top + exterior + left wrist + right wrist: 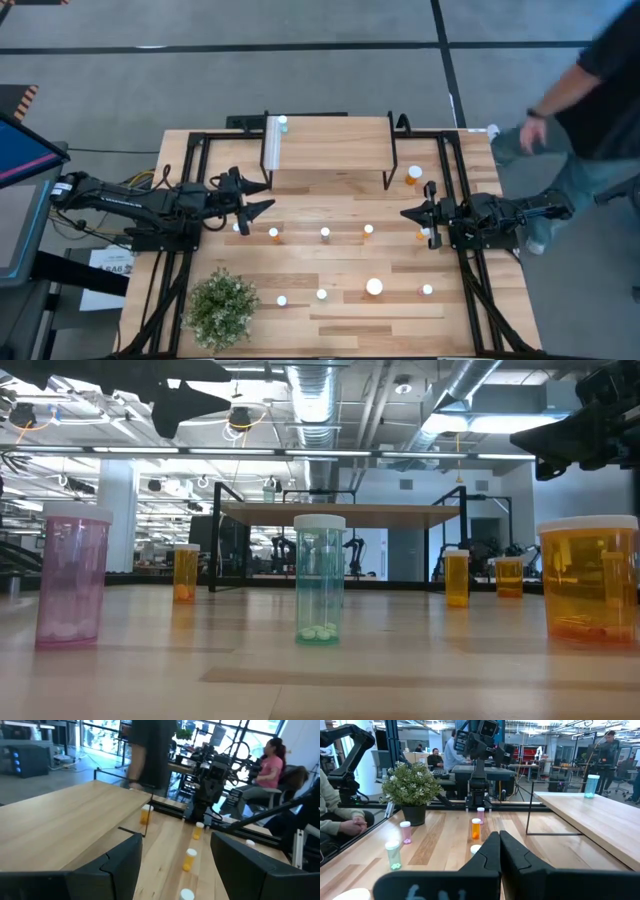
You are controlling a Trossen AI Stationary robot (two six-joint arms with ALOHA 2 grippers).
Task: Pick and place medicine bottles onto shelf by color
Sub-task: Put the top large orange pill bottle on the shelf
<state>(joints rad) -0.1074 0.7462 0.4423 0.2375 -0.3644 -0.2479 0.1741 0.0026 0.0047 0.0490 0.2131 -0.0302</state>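
High view: left gripper (pixel 262 194) jaws spread, empty, poised just off the shelf (pixel 330 150) corner, above the medicine bottles (pixel 325 233) scattered on the table (pixel 450 310); right gripper (pixel 408 213) pinched shut on nothing, waiting at the right side. One pale bottle (pixel 282 122) already standing on the shelf's far edge. Low view: pink, blue-green and orange bottles upright, untouched. Left wrist view: orange bottles ahead between parted fingers (pixel 115 870). Apparently between picks; next calls for descending on a bottle and closing.
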